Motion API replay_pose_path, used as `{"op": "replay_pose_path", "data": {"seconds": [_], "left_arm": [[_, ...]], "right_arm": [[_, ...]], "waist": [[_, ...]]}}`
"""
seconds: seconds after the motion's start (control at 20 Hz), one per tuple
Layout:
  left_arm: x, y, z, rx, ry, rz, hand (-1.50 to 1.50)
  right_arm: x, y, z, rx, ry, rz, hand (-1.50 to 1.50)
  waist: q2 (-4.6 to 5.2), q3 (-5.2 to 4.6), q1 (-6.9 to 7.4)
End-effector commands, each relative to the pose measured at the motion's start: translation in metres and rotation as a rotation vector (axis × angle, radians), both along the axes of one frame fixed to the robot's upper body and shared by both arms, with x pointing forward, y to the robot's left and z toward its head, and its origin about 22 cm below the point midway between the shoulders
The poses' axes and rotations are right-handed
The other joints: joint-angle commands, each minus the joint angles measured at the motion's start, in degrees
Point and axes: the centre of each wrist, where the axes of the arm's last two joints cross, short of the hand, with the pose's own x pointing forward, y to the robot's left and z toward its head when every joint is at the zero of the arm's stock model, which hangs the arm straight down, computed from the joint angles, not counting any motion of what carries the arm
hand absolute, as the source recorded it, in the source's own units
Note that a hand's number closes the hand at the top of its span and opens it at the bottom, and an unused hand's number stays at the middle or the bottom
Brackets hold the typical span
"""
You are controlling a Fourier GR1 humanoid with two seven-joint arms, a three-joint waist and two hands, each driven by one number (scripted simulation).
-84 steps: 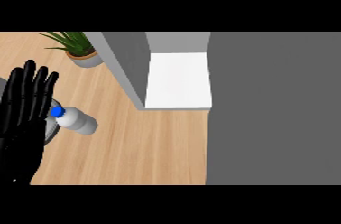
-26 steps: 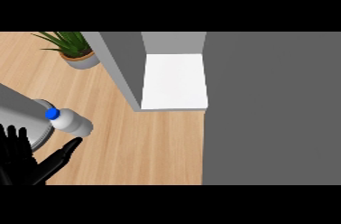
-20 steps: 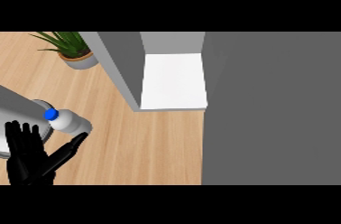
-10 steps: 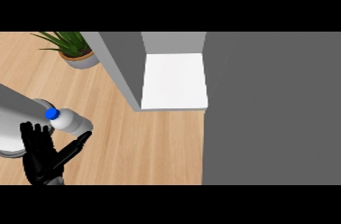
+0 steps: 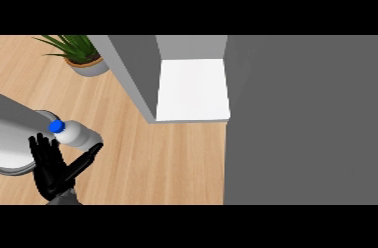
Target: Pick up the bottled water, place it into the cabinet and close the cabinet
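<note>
Fingers (image 5: 46,151) straight and spread, thumb out, holding nothing | hand (image 5: 55,169) just below bottled water (image 5: 74,133), left hand by its place | bottle lies tilted on wooden counter (image 5: 162,162), blue cap up-left | advice: curl round the body, not the cap | open cabinet (image 5: 190,89) up-right | right hand unseen

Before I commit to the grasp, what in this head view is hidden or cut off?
- Bottled water: a small strip of its edge, hidden behind the hand.
- Which hand this is: its forearm is cut by the view's lower edge.
- Cabinet: its door is not identifiable.
- Potted plant: leaves cut by the top edge.
</note>
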Motion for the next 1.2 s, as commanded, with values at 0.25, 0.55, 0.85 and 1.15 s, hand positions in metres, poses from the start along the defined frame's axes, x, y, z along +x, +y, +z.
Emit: {"op": "replay_pose_path", "data": {"seconds": [0.25, 0.55, 0.85, 1.15], "left_arm": [[0.013, -0.004, -0.020, -0.098, -0.086, -0.033, -1.50], [0.008, 0.007, -0.028, -0.154, -0.200, -0.071, -1.50], [0.017, 0.007, -0.031, -0.156, -0.249, -0.056, 1.50], [0.034, 0.006, -0.025, -0.155, -0.291, -0.035, 1.50]], "right_arm": [[-0.008, 0.005, 0.039, -0.005, -0.072, 0.021, -1.50], [-0.005, 0.005, 0.036, -0.031, -0.087, 0.005, -1.50], [-0.011, 0.004, 0.041, 0.001, -0.066, 0.019, -1.50], [-0.004, -0.002, 0.037, -0.038, -0.066, 0.029, -1.50]], "waist": [[0.04, -0.06, -0.03], [0.09, -0.06, 0.33], [0.07, -0.06, -0.16], [0.23, -0.05, 0.36]]}}
